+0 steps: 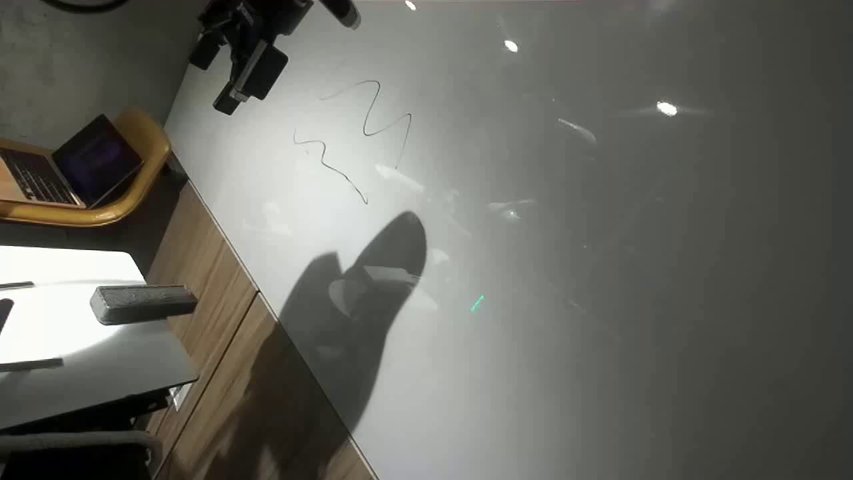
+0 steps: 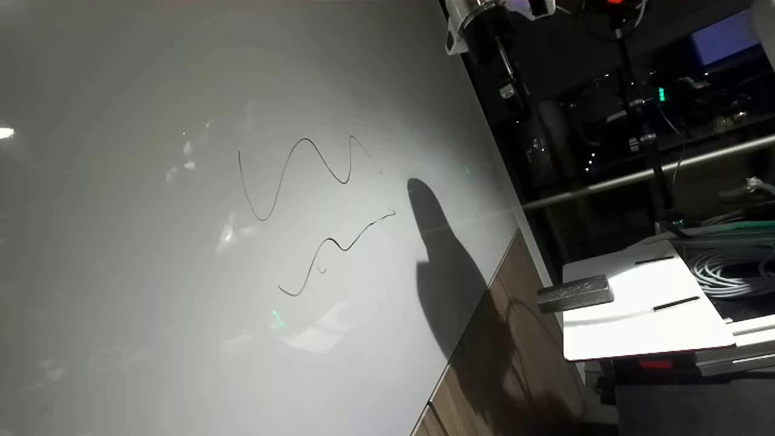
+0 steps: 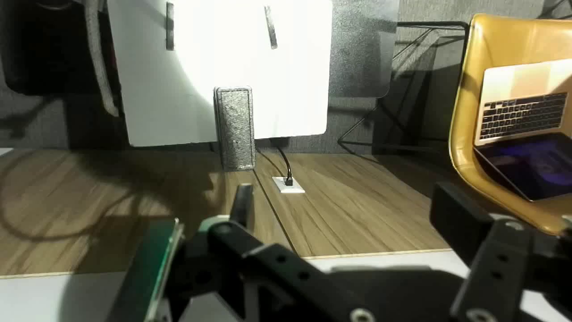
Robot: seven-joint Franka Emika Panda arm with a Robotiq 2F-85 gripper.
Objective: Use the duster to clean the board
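1. The gripper (image 3: 349, 213) had its jaws spread wide with nothing between them, well apart from the white tabletop (image 3: 290, 89).
2. The duster (image 3: 236, 129) lay on that tabletop, one end jutting past the edge towards the wooden panel (image 1: 200, 247); picking it up looked like the step in hand.
3. That probably called for jaws squarely across the duster's narrow width and a gentle squeeze, since a nudge could have tipped it off the tabletop.
4. Beyond tabletop and panel spread the board (image 1: 566, 267), dark squiggles (image 2: 304, 138) on it, so a wiping face needed leaving free.
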